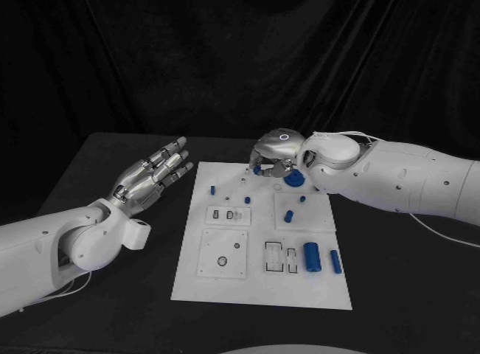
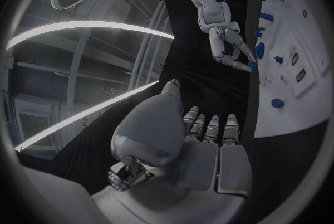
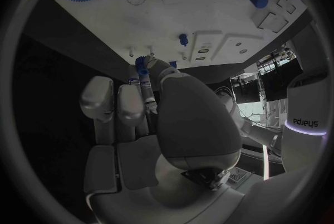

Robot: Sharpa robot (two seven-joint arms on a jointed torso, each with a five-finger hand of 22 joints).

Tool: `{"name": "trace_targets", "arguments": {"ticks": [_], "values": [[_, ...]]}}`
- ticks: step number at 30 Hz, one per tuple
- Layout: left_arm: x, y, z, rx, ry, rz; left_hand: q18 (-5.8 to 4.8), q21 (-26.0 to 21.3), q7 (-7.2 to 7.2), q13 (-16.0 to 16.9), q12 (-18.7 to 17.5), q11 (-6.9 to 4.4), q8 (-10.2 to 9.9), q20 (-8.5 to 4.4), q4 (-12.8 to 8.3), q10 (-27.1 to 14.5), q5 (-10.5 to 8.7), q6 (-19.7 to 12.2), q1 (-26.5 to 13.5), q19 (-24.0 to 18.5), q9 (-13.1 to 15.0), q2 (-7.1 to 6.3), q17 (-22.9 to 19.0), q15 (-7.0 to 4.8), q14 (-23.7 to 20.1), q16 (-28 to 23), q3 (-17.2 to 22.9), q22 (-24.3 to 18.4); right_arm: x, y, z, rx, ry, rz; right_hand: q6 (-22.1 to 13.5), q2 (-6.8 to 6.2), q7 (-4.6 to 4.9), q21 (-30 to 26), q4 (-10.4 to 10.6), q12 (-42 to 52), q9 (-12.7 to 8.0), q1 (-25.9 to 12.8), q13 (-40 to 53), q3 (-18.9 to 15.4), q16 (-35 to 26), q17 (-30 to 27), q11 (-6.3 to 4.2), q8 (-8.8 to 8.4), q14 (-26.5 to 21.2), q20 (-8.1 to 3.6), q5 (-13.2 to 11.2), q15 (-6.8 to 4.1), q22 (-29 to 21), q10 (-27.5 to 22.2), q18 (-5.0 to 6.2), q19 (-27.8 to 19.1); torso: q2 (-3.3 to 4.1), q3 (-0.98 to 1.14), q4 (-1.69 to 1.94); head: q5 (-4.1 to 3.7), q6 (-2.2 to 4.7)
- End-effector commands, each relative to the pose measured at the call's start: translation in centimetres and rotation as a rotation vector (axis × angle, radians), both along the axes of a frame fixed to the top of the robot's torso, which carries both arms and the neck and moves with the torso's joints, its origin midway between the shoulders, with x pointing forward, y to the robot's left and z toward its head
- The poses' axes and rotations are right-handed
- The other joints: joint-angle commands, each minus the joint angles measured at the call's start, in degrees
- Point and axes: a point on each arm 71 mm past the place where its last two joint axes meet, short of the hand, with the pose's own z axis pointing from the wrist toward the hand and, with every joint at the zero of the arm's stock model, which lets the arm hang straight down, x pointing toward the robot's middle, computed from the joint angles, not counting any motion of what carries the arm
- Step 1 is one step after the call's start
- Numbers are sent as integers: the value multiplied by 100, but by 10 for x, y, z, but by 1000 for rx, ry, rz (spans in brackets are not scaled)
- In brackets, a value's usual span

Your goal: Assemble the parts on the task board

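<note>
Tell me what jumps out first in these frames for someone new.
The white task board mid-table, dotted with small blue parts, draws the eye first. At its far edge the right hand hangs over the board, its fingers pinching a small blue part, beside a blue gear. The left hand hovers flat and empty off the board's left side.

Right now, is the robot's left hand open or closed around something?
Open. The left hand hovers beside the task board with fingers stretched out and apart, holding nothing; the left wrist view shows the same straight fingers.
</note>
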Motion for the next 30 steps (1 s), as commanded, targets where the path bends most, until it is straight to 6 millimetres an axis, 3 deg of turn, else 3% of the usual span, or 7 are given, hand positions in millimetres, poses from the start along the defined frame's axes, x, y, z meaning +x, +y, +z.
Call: {"name": "trace_targets", "arguments": {"ticks": [1,2,5,9,15,18,30], "values": [[0,0,5,-24,-52,26,56,-33,-109,3,0,76,-68,-62,4,-7,-21,-159,-7,7,-24,9,-6,-68,4,-20,-56,-6,6,0,2,5,-3,-35,-39,-11,17,26,20,-32,264,-34,3,3,23,1,12,-24,51,53,-29,54,8,6,-115,1,11,0,20,1,-35],[0,0,5,-25,-58,31,55,-33,-172,-1,-5,60,-108,-135,3,-18,-17,-308,12,7,-43,14,-6,-132,4,-20,-81,-6,7,1,2,4,-4,-36,-43,-13,17,24,21,-34,265,-35,3,5,22,-1,13,-27,50,56,-27,56,6,6,-114,-1,16,-2,29,-4,-35],[-1,0,6,-26,-65,39,43,-33,-172,-8,-15,-1,-139,-238,2,-38,-15,-481,32,7,-66,25,-6,-203,4,-20,-109,-6,12,4,1,0,-10,-46,-54,-20,19,22,23,-42,266,-41,3,8,19,-7,17,-35,47,61,-23,58,7,2,-113,-3,33,-2,46,-6,-46],[-1,0,6,-26,-69,43,32,-33,-139,-13,-22,-55,-142,-284,1,-53,0,-514,49,7,-69,32,-6,-235,4,-20,-121,-6,17,6,2,-3,-16,-60,-63,-22,21,20,23,-49,267,-41,2,13,21,-3,20,-42,46,65,-19,59,6,-3,-111,-6,53,-5,64,-7,-49],[-2,-1,5,-24,-58,33,14,-33,-46,-14,-23,-65,-112,-304,-9,-56,120,-363,102,7,-44,48,-6,-233,4,-20,-113,-6,23,5,3,0,-34,-84,-107,-40,31,19,14,-89,274,-35,1,46,17,-12,32,-77,33,83,8,70,17,-32,-107,-17,96,-17,98,-50,-26],[-2,-2,5,-24,-49,24,5,-33,-1,-15,-24,-54,-93,-298,-22,-57,238,-260,160,7,-31,55,-6,-220,4,-20,-94,-6,25,4,3,-2,-38,-92,-111,-41,32,22,10,-93,276,-31,2,54,19,-7,34,-81,32,85,17,70,25,-34,-107,-16,117,-27,131,-102,12],[-1,-4,3,-25,-30,-2,-2,-33,28,-16,-25,-34,-71,-253,-57,-60,492,-133,311,7,-17,56,-6,-168,4,-20,-34,-6,28,5,0,-15,-26,-98,-152,-50,40,38,5,-115,278,-29,2,78,21,-2,44,-111,20,88,25,60,59,-51,-110,-16,188,-39,222,-230,75]]}}
